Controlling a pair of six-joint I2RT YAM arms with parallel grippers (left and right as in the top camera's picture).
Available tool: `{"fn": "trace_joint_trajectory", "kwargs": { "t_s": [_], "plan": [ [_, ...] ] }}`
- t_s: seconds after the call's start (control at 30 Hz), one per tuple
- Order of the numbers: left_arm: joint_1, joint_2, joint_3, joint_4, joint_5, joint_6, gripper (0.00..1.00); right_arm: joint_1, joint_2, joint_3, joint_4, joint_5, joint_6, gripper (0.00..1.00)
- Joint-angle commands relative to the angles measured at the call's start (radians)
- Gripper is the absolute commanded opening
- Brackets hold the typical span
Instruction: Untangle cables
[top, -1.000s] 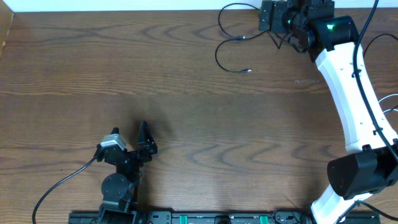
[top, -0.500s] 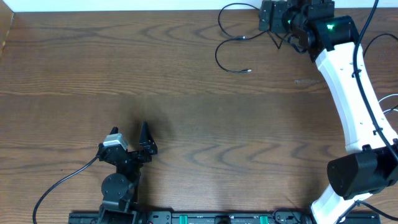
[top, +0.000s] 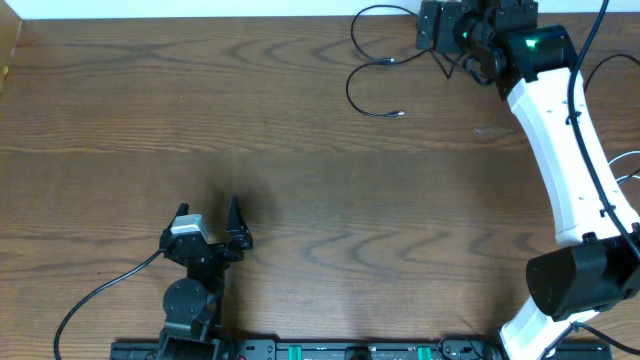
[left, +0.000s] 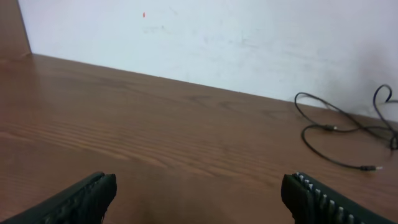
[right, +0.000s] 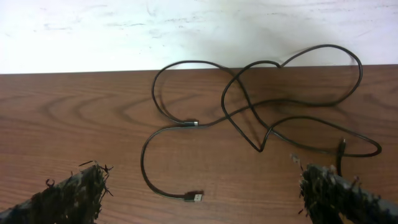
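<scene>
Thin black cables (right: 249, 106) lie in crossing loops near the table's back edge, by the white wall. One plug end (right: 194, 198) rests on the wood nearest the camera, and a smaller connector (right: 194, 124) lies further back. My right gripper (right: 202, 186) hangs open above them, touching nothing. In the overhead view the cables (top: 365, 85) sit at the back, right of centre, and the right gripper (top: 445, 28) is just right of them. My left gripper (top: 207, 215) stands open and empty at the front left, far from them. From there the cables (left: 336, 127) show at the far right.
The white right arm (top: 560, 150) runs down the table's right side to its base (top: 575, 285). A thick black arm cable (top: 100, 300) trails from the left arm at the front left. The white wall (left: 217, 37) borders the table's back edge.
The left gripper has turned slightly in place. The right arm and the cables have not moved.
</scene>
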Motion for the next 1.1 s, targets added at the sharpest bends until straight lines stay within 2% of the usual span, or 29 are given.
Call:
{"fn": "trace_joint_trajectory", "kwargs": {
  "t_s": [0.0, 0.2, 0.3, 1.07],
  "plan": [
    [-0.003, -0.009, -0.014, -0.045, -0.003, 0.056, 0.89, 0.006, 0.010, -0.002, -0.002, 0.008, -0.006, 0.99],
    [-0.003, -0.009, -0.014, -0.045, -0.003, 0.056, 0.89, 0.006, 0.010, -0.002, -0.002, 0.008, -0.006, 0.99],
    [-0.003, -0.009, -0.014, -0.040, -0.047, 0.173, 0.90, 0.006, 0.010, -0.002, -0.002, 0.008, -0.006, 0.99],
    [0.047, -0.007, -0.014, -0.041, -0.047, 0.176, 0.90, 0.006, 0.010, -0.002, -0.002, 0.008, -0.006, 0.99]
  ]
}}
